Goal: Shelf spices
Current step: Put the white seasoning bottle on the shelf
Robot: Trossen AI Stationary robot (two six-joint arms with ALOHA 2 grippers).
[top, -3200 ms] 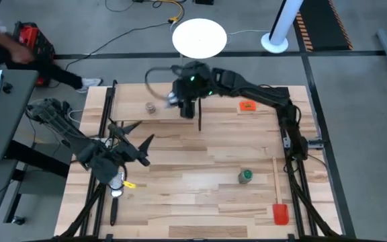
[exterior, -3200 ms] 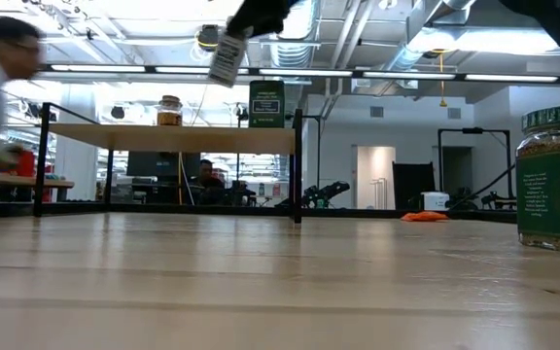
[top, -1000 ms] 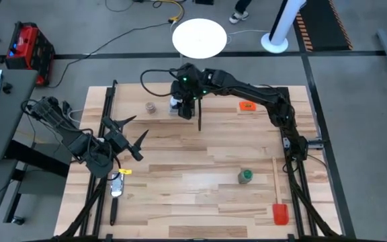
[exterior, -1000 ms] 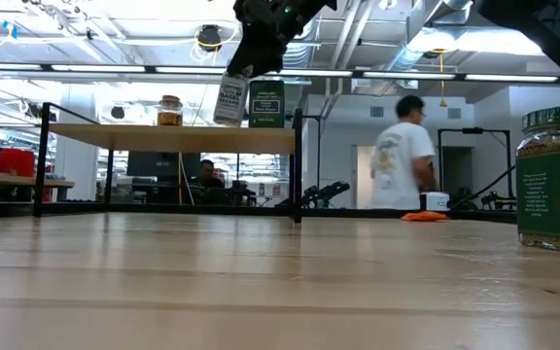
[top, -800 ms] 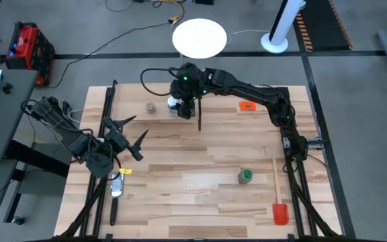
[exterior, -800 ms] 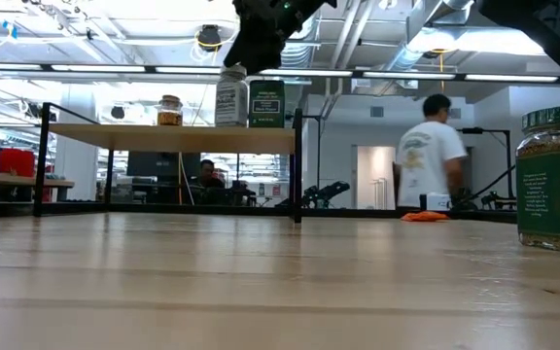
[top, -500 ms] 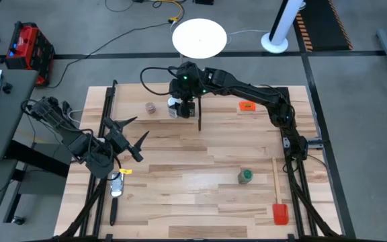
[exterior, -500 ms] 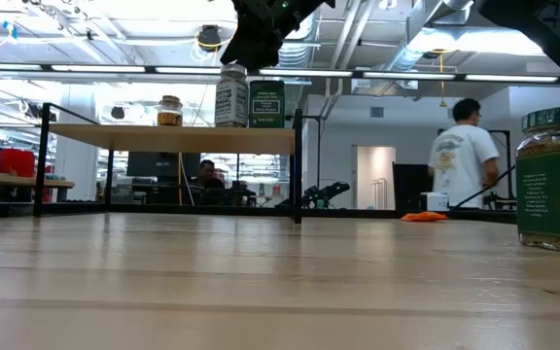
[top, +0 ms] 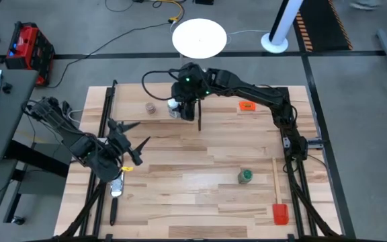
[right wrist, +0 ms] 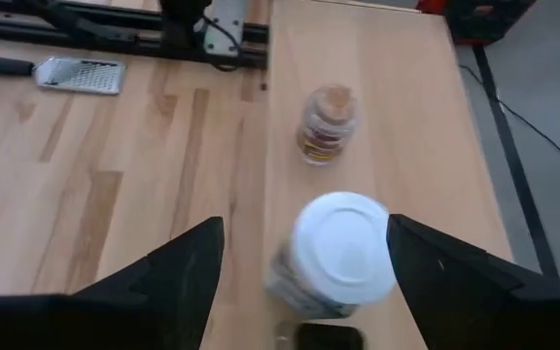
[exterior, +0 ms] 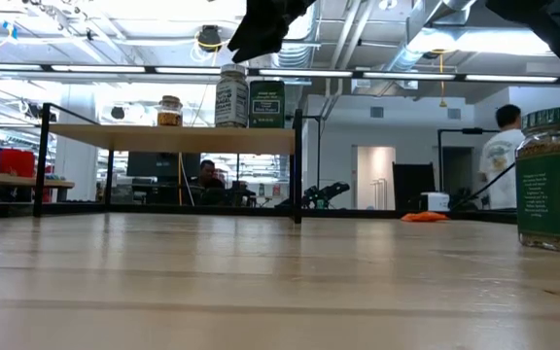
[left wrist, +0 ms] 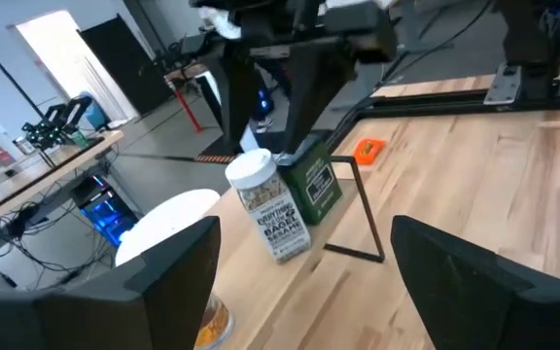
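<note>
White-lidded jar [exterior: 230, 96]: now released upright on shelf [exterior: 171, 138], upper centre, beside black tin [exterior: 266, 104]. Right gripper [top: 180, 101]: wide, empty, above it. Left gripper [top: 130, 146]: wide, idle. Green-lidded jar [top: 246, 176]: still on bench [top: 200, 175], unshelved.

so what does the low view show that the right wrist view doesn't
Only the low view: the green-lidded jar down on the table, the dark tin on the shelf, a person in the room behind.

Only the right wrist view: the right gripper open above the white lid, a grater.

Both: the white-lidded jar and the brownish jar on the shelf.
</note>
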